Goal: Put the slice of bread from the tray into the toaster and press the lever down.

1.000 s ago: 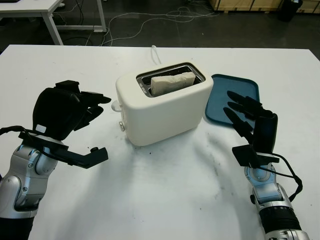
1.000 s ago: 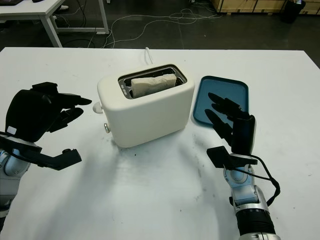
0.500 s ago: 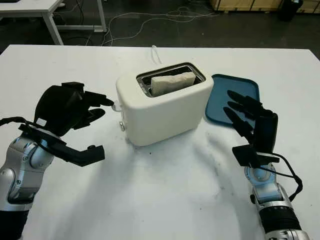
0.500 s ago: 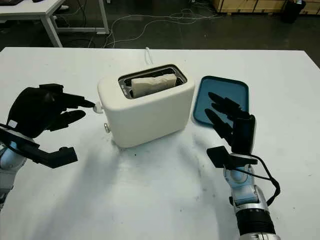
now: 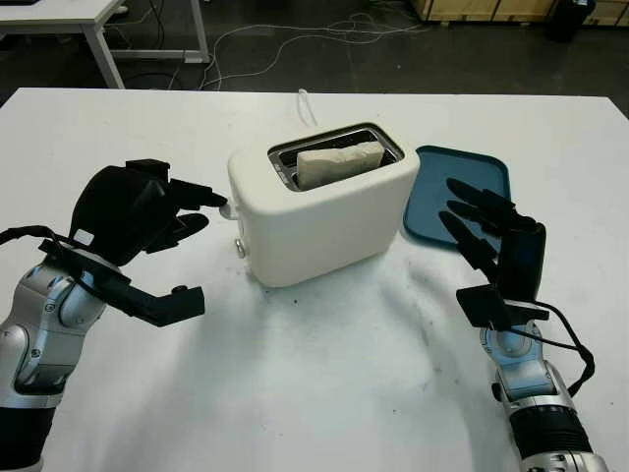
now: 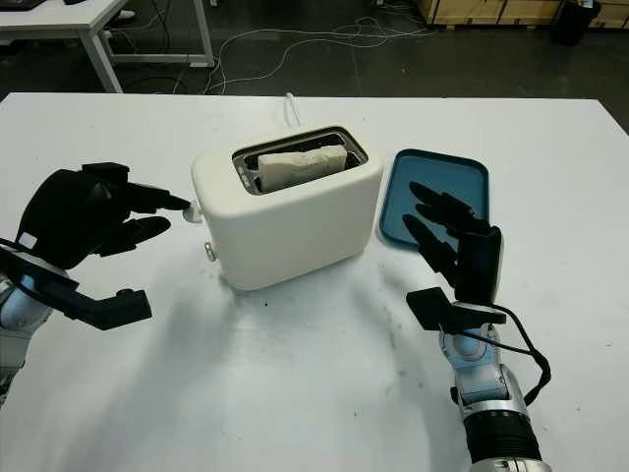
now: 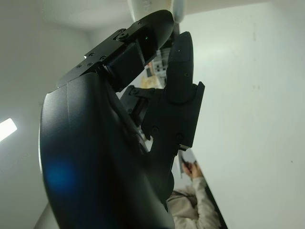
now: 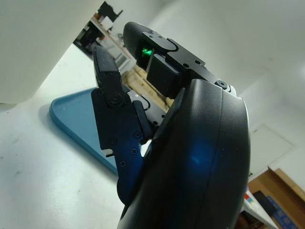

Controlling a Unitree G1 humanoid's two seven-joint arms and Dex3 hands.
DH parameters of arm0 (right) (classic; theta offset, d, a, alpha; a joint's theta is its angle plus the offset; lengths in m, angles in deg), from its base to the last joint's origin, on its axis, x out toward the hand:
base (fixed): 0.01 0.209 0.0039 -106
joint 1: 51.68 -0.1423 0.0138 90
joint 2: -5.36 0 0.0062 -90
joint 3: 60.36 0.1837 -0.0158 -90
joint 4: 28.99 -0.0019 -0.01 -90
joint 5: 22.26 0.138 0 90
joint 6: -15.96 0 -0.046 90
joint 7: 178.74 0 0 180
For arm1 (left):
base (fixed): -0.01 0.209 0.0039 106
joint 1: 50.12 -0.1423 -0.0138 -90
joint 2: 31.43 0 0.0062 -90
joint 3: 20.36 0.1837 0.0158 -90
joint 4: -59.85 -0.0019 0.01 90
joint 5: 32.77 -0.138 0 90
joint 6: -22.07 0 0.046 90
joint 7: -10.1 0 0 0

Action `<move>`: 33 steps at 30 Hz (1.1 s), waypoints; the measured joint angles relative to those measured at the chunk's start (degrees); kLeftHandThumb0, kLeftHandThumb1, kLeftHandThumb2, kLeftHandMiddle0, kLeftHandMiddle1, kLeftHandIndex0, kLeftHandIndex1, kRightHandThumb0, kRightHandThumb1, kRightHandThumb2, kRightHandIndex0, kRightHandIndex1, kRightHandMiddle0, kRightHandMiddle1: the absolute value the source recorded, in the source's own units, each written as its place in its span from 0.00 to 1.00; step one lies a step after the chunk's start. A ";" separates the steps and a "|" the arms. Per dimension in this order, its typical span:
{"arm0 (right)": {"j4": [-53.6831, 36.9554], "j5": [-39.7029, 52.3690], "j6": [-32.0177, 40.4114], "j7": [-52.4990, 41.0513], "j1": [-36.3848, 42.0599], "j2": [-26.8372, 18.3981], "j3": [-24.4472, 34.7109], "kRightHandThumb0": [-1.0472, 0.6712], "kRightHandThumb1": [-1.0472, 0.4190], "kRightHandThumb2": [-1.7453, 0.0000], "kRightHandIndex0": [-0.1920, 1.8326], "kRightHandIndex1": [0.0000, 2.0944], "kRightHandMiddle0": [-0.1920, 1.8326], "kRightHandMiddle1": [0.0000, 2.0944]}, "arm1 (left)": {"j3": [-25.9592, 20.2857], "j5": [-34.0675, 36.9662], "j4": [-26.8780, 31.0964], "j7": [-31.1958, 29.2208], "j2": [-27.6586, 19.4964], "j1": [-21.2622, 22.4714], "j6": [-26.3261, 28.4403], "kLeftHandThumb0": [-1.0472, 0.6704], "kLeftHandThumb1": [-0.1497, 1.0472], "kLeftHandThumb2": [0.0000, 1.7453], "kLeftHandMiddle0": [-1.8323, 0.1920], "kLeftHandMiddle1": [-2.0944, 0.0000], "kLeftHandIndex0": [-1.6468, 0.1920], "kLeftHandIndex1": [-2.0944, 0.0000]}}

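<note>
One fingertip of our empty, released left hand point(image 5: 138, 211) has reached the cream toaster's point(image 5: 324, 211) lever point(image 5: 228, 208) at nine o'clock; pressing comes next.

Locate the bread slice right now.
In the left eye view the bread slice stands in the slot of the white toaster at table centre, with the blue tray just right of it and the left hand near the toaster's lever side.
</note>
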 measured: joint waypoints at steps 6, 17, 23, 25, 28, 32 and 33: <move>0.00 0.00 0.00 0.00 0.00 0.00 0.00 0.43 0.09 0.98 0.66 0.00 0.58 0.00 | 0.05 0.12 -0.19 -0.05 0.00 0.11 -0.71 0.44 0.89 0.10 0.59 0.18 0.37 0.97; -0.01 0.01 0.00 0.01 0.00 0.00 0.00 0.43 0.09 0.99 0.66 0.00 0.58 0.00 | 0.38 0.75 -0.19 -0.08 0.00 0.10 -1.49 0.43 0.89 0.13 0.57 0.19 0.36 0.98; 0.00 -0.01 0.00 0.06 0.00 0.00 0.00 0.43 0.09 0.99 0.67 0.00 0.58 0.00 | 0.56 0.76 -0.19 -0.08 0.00 0.04 -2.09 0.43 0.89 0.12 0.57 0.20 0.36 0.98; 0.00 0.00 0.00 0.12 0.00 0.00 0.00 0.43 0.09 0.99 0.66 0.00 0.58 0.00 | 0.66 0.76 -0.19 -0.08 0.00 -0.07 -2.14 0.44 0.89 0.10 0.57 0.19 0.35 0.98; -0.01 -0.01 0.00 0.13 0.00 0.00 0.00 0.42 0.09 0.98 0.66 0.00 0.58 0.00 | 0.78 0.85 -0.19 -0.08 0.00 -0.33 -2.21 0.44 0.89 0.09 0.57 0.19 0.35 0.98; -0.04 0.00 0.00 0.12 0.00 0.00 0.00 0.43 0.09 0.98 0.66 0.00 0.58 0.00 | 0.96 1.23 -0.61 0.21 0.00 -0.74 -2.73 0.45 0.89 0.08 0.56 0.19 0.34 0.98; -0.04 0.00 0.00 0.12 0.00 0.00 0.00 0.43 0.09 0.98 0.66 0.00 0.58 0.00 | 1.06 1.24 -0.84 0.26 0.00 -0.78 -2.80 0.45 0.89 0.08 0.56 0.19 0.34 0.98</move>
